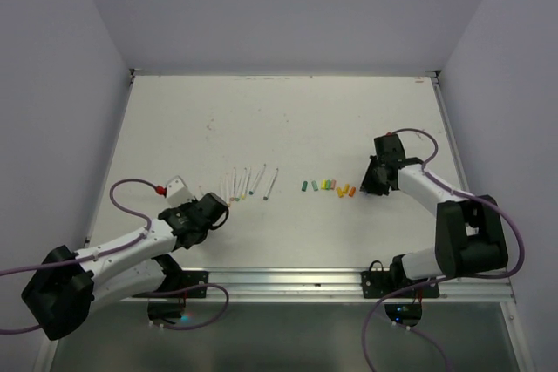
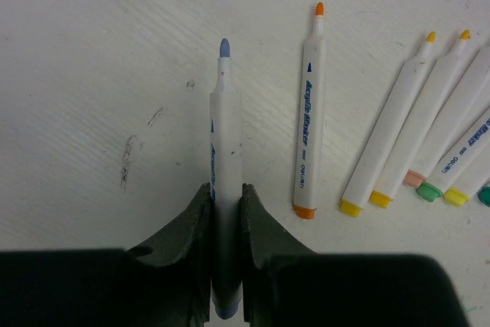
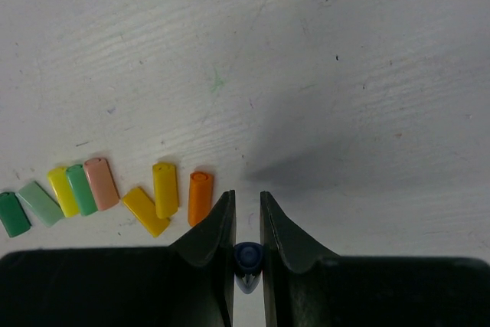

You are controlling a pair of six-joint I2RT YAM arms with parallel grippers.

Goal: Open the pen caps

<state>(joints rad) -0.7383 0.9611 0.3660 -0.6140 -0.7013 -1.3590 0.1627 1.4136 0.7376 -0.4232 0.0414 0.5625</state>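
My left gripper point(image 2: 227, 188) is shut on a white pen point(image 2: 225, 120) whose bare blue tip points away from me, low over the table. To its right lie several uncapped pens point(image 2: 309, 128) side by side, with orange, yellow and green ends. My right gripper point(image 3: 247, 195) is shut on a dark blue pen cap point(image 3: 247, 256) held deep between its fingers. Just left of it several loose pen caps point(image 3: 164, 189) lie in a row, running from green through yellow and pink to orange. From above, the left gripper point(image 1: 220, 206) is at the left end of the pens point(image 1: 248, 182), and the right gripper point(image 1: 373, 185) is right of the caps point(image 1: 329, 186).
A small white box with a red knob point(image 1: 177, 188) is part of the left gripper's wrist. Grey walls close in the white table point(image 1: 288, 119) on three sides. A metal rail point(image 1: 279, 280) runs along the near edge.
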